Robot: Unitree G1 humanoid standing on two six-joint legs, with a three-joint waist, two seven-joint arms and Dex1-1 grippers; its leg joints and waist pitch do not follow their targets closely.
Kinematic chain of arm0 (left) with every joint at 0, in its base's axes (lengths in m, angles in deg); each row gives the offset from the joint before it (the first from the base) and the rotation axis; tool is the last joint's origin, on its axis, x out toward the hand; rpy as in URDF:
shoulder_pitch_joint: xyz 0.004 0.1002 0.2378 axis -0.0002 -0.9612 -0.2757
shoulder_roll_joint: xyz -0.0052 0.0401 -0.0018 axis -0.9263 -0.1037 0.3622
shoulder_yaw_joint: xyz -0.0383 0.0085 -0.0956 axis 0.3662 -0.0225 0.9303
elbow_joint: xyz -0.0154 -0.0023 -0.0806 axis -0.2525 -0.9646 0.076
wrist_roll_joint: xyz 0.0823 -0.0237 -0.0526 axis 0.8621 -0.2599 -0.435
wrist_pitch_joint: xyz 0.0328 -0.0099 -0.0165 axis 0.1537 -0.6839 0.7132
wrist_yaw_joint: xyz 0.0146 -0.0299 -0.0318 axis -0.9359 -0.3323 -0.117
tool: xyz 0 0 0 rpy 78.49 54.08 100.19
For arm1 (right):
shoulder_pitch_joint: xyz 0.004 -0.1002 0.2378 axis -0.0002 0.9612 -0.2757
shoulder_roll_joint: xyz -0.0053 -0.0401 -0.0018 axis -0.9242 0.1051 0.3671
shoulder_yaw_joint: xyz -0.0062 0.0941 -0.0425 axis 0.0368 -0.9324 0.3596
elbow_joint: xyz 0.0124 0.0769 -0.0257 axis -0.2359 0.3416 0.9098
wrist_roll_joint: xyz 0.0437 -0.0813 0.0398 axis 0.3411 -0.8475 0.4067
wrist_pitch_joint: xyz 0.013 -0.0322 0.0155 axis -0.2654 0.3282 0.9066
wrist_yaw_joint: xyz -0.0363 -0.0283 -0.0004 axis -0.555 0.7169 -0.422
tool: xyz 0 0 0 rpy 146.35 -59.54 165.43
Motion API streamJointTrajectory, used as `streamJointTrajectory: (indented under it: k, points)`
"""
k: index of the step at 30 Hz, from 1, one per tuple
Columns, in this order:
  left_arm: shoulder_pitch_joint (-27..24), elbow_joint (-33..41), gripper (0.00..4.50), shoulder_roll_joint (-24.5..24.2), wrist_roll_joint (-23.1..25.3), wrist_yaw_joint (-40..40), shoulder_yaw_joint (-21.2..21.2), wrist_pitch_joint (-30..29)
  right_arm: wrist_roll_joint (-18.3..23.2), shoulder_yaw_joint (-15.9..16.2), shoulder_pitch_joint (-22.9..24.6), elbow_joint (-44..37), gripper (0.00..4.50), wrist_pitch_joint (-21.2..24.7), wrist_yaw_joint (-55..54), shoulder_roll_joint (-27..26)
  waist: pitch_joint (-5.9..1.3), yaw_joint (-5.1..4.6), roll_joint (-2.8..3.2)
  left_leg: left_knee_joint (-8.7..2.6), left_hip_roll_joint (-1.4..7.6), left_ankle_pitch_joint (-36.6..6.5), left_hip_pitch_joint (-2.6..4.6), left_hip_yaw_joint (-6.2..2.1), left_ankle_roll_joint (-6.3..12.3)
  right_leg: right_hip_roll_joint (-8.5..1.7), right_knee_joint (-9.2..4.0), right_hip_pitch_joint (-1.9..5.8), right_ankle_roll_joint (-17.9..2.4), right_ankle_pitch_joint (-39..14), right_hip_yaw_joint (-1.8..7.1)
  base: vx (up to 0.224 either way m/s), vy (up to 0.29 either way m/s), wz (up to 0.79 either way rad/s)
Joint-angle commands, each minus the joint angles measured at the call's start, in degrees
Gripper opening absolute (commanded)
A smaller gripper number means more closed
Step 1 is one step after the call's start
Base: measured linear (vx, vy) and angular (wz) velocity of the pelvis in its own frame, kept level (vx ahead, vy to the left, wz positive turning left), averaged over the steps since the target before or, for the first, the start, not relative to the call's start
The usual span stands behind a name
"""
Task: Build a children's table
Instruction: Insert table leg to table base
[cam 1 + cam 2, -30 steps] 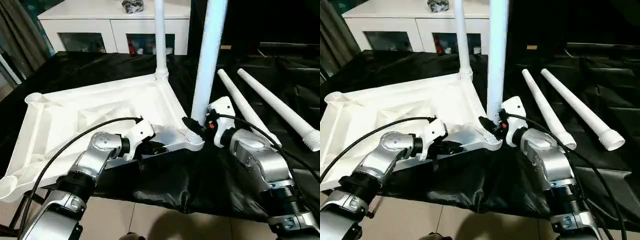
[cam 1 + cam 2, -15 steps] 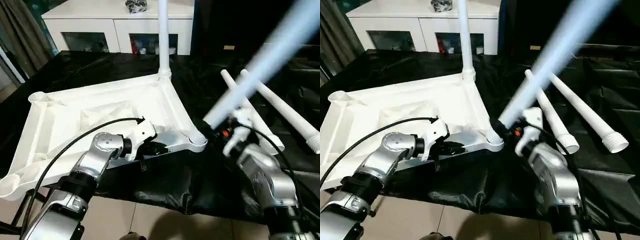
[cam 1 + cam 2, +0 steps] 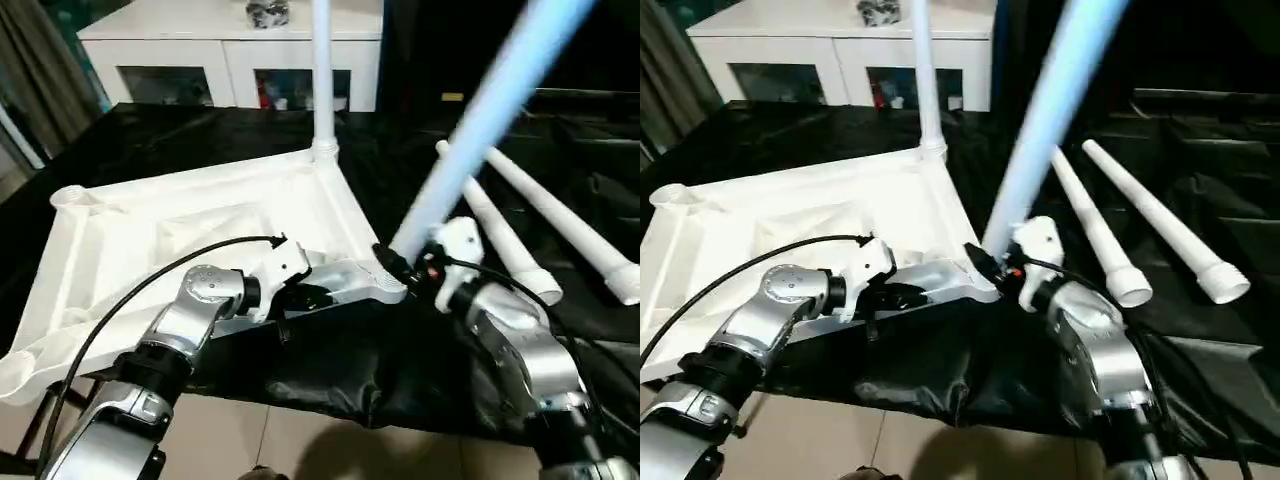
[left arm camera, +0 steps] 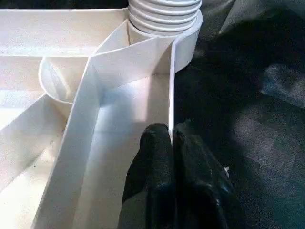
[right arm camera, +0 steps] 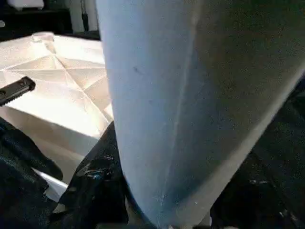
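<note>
The tabletop lies upside down at the worktop's near edge. The left pincer pinches its rim; the right pincer grips a leaning leg at the near corner socket. Next, I'd judge: straighten it, then screw it home.

Two loose legs lie across the black cloth right of the tabletop.

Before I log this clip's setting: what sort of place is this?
Probably a home-like room: a white glass-door cabinet at the back, a curtain beside it, tiled floor below the black-draped work table.
</note>
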Motion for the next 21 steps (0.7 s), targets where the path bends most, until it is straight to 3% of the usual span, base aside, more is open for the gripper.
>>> streamJointTrajectory:
  k: [1, 2, 3, 4, 10, 12, 17, 18, 21]
  points:
    - [-0.49, 1.15, 0.00, -0.32, -0.41, -0.28, 1.06, 0.29, -2.04, 3.50, -0.68, 5.26, 1.89, 3.62, 2.08, -0.09, -2.80, 0.26, -0.90, -4.65, 3.81, -13.57, 1.04, -1.35, 2.43, -5.11, -5.06, 1.70, -14.62, -4.76, 2.41, 0.000, 0.000, 0.00]
    - [-0.57, 1.33, 0.00, -0.50, -0.35, -0.07, 0.95, 0.29, -2.41, 3.80, -1.43, 5.96, 1.89, 3.74, 2.68, 0.02, -2.75, 0.13, -1.23, -4.67, 3.82, -13.69, 1.00, -1.30, 2.38, -5.11, -5.17, 1.78, -14.70, -4.93, 2.44, 0.000, 0.000, 0.00]
    - [-0.67, 1.53, 0.00, -0.70, -0.28, 0.13, 0.83, 0.33, -2.57, 4.11, -2.20, 6.72, 1.89, 4.07, 3.62, 0.16, -2.78, 0.12, -1.05, -4.66, 3.85, -14.11, 1.11, -1.33, 2.22, -5.18, -5.10, 1.75, -14.79, -5.34, 2.47, 0.000, 0.000, 0.00]
    - [-0.75, 1.69, 0.00, -0.87, -0.30, 0.28, 0.74, 0.31, -2.38, 4.48, -2.86, 7.41, 1.89, 4.70, 4.68, 0.33, -2.73, 0.02, -1.47, -4.69, 3.83, -14.15, 1.05, -1.27, 2.29, -5.13, -5.21, 1.79, -14.75, -5.54, 2.47, 0.000, 0.000, 0.00]
    - [-0.95, 3.09, 0.00, -2.14, -0.36, 1.87, 0.12, 0.04, -3.20, 7.61, -6.11, 11.96, 1.88, 4.51, 11.82, 2.12, -2.79, 0.20, -1.59, -4.52, 3.90, -12.54, 1.15, -0.98, 2.56, -5.20, -5.13, 1.87, -15.02, -4.31, 2.57, 0.000, 0.000, 0.00]
    - [-0.91, 4.08, 0.00, -2.83, -0.61, 3.19, -0.17, -0.02, -3.24, 8.49, -6.69, 13.29, 1.88, 3.75, 15.23, 2.92, -2.43, 0.30, -1.85, -4.66, 4.00, -12.77, 1.22, -0.83, 2.62, -5.15, -5.29, 1.70, -15.00, -4.60, 2.60, 0.000, 0.000, 0.00]
    - [-0.93, 5.62, 0.00, -4.14, -0.65, 5.81, -1.04, 0.13, -3.41, 9.86, -6.45, 13.09, 1.88, 2.88, 19.53, 4.41, -2.31, 0.35, -1.79, -4.80, 4.22, -12.23, 1.46, -0.72, 3.08, -4.97, -5.10, 1.63, -15.45, -2.63, 2.56, 0.000, 0.000, 0.00]
    - [-0.90, 6.23, 0.00, -4.58, -0.70, 6.55, -1.25, -0.07, -3.27, 10.28, -6.31, 12.89, 1.88, 2.80, 20.99, 4.91, -1.85, 0.33, -1.99, -4.99, 4.21, -11.96, 1.35, -0.72, 3.51, -4.84, -5.09, 1.58, -15.69, -1.26, 2.52, 0.000, 0.000, 0.00]
    - [-0.47, 7.73, 0.00, -5.68, -1.58, 8.93, -1.27, -0.72, -2.82, 11.25, -6.04, 12.58, 1.88, 2.23, 24.68, 6.09, -1.34, 0.36, -1.96, -5.15, 4.32, -11.73, 1.50, -0.65, 3.88, -4.82, -5.13, 1.40, -16.34, 0.65, 2.51, 0.000, 0.000, 0.00]
